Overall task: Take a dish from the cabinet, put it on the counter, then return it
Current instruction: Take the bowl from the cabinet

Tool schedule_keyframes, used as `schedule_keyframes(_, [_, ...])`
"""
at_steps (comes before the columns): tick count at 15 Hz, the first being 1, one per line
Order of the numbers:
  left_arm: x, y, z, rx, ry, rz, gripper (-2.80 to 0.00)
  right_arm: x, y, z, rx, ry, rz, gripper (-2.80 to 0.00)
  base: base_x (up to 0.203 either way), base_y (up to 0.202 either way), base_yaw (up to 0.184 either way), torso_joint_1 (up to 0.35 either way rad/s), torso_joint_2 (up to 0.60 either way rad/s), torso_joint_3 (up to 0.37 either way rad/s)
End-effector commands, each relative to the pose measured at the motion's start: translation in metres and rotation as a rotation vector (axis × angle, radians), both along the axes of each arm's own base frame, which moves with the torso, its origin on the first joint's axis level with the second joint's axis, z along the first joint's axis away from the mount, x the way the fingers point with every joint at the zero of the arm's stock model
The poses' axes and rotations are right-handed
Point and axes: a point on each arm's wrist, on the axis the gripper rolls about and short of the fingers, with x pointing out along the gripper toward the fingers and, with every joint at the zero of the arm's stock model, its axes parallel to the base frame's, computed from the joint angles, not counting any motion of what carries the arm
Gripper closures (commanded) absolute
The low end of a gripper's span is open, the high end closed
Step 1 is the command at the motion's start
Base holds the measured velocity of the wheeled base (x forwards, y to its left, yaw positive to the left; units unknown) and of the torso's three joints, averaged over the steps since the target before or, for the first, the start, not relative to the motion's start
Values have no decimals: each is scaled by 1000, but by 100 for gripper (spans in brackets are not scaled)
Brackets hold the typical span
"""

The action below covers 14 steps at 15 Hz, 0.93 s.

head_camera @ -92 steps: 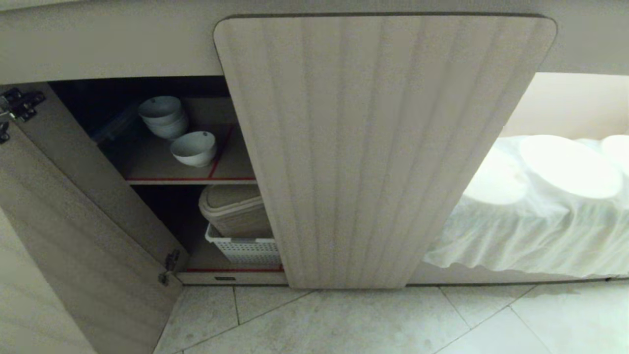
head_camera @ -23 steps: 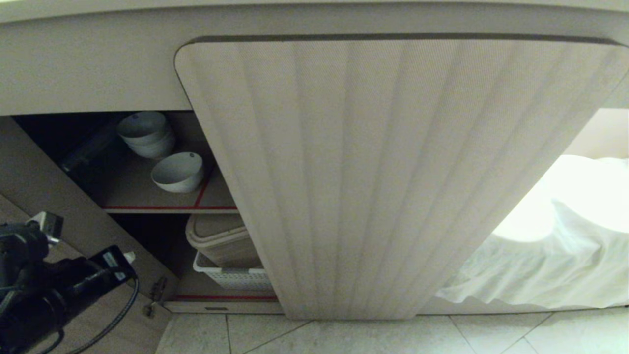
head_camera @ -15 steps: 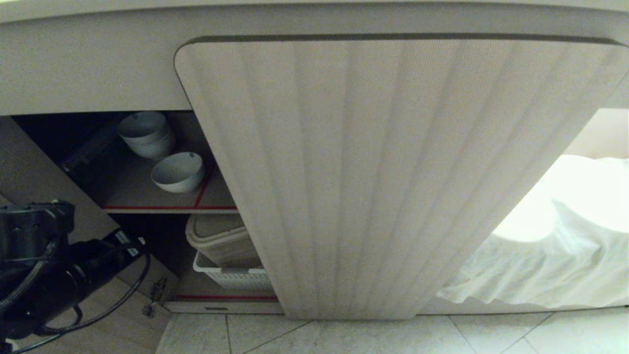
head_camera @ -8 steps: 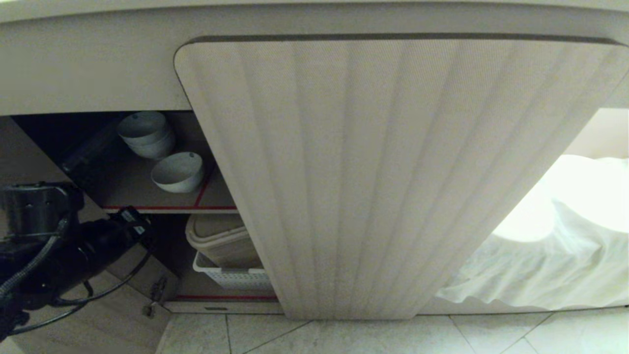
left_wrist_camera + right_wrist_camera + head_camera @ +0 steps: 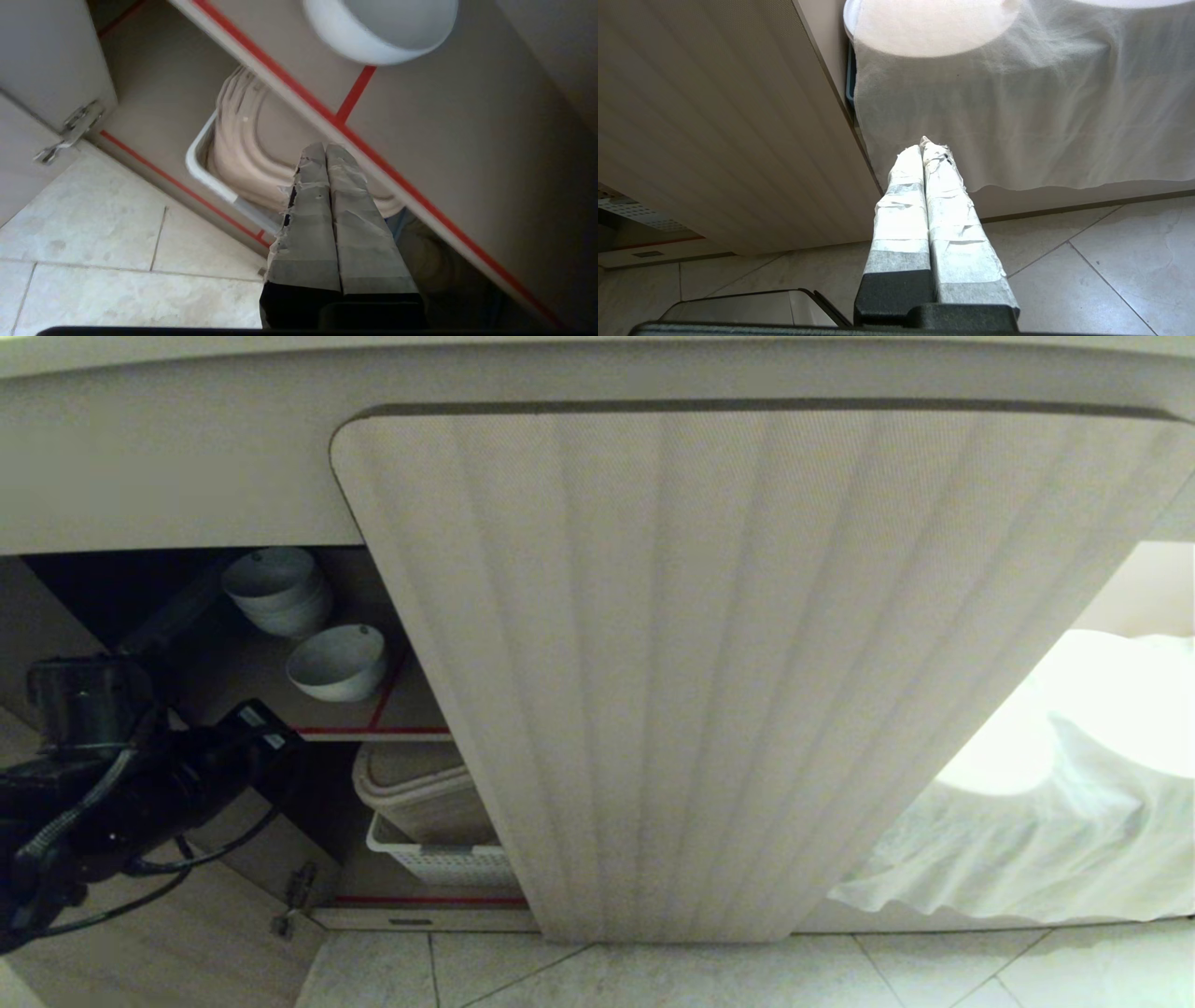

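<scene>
The dish (image 5: 338, 663), a small white bowl, sits on the upper red-edged shelf (image 5: 317, 730) of the open cabinet (image 5: 728, 663). In the left wrist view the dish (image 5: 373, 32) lies ahead of and above my left gripper (image 5: 325, 147). That gripper is shut and empty, with its tips level with the shelf's front edge (image 5: 299, 93) and apart from the bowl. My left arm (image 5: 140, 793) reaches in from the lower left. My right gripper (image 5: 923, 144) is shut and parked low over the floor. The counter's top is out of view.
A stack of white bowls (image 5: 275, 588) stands behind the dish. Below the shelf, a white basket (image 5: 439, 859) holds beige ware (image 5: 420, 784). The left door (image 5: 140, 933) hangs open beside my arm. The closed ribbed door is to the right, with a white cloth (image 5: 1027, 840) beyond it.
My left arm has pushed forward toward the cabinet opening over the last second and a half. Earlier the whole view shifted nearer the cabinet. The bowls have not moved.
</scene>
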Motion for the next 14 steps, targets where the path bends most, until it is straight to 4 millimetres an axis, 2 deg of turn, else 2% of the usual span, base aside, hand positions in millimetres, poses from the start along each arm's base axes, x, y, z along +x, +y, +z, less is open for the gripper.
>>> schedule_keyframes(1, [7,0,2,-13,-42,6,0,0,0,0,1,-1,0,0,0,0,0,0,0,0])
schedule_keyframes(14, [21,0,-3,-13,-52,22,0,0,0,0,1,-1,0,0,0,0,0,0,0,0])
